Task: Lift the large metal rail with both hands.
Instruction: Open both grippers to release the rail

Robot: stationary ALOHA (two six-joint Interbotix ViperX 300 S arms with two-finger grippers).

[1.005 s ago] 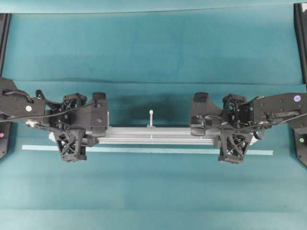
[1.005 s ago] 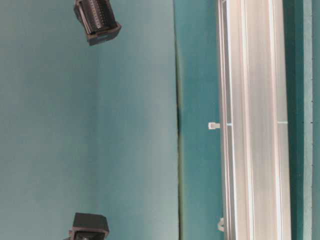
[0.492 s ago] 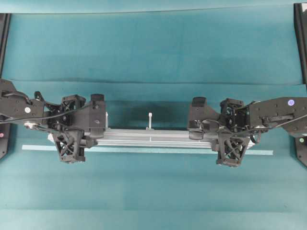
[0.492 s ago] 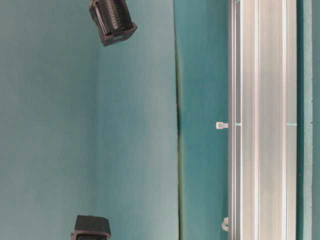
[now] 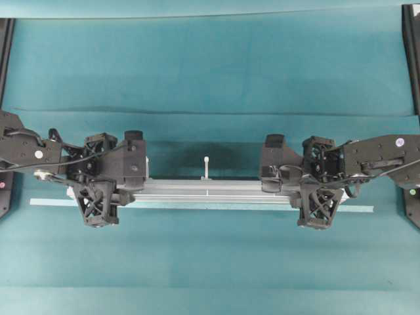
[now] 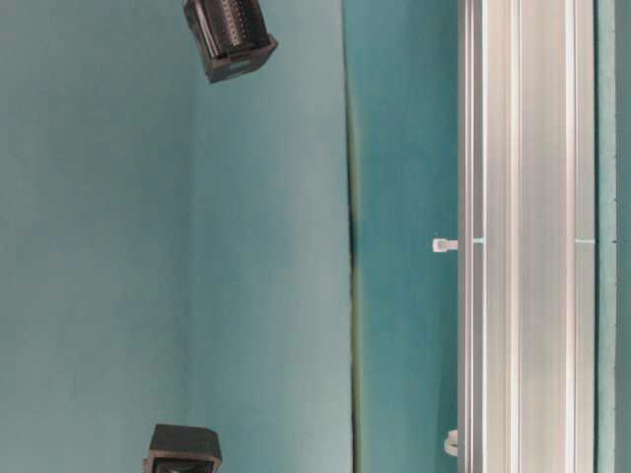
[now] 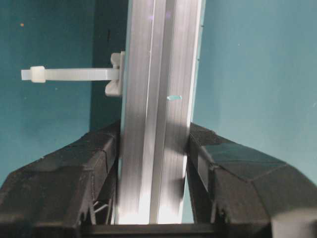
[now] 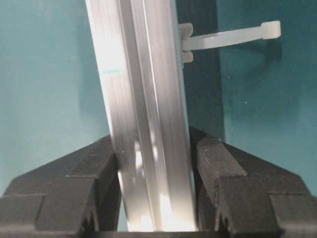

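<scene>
Change: large metal rail (image 5: 207, 190) sits nearer the tape strip (image 5: 197, 205) than before.
Left claw (image 7: 153, 163): clenched on rail.
Right claw (image 8: 153, 163): clenched on rail.
Rail location: spanning both claws above the teal bench (image 5: 210, 65).

- Both ends of the large metal rail (image 5: 207, 191) lay hidden under the left gripper (image 5: 108, 190) and right gripper (image 5: 298, 190) in the overhead view.
- Only the middle white peg (image 5: 206, 166) showed clearly there; the outer pegs were mostly covered.
- Table-level view cut the rail at top and bottom edges.
- Pale tape strip (image 5: 354, 209) partly covered by rail and grippers.
</scene>
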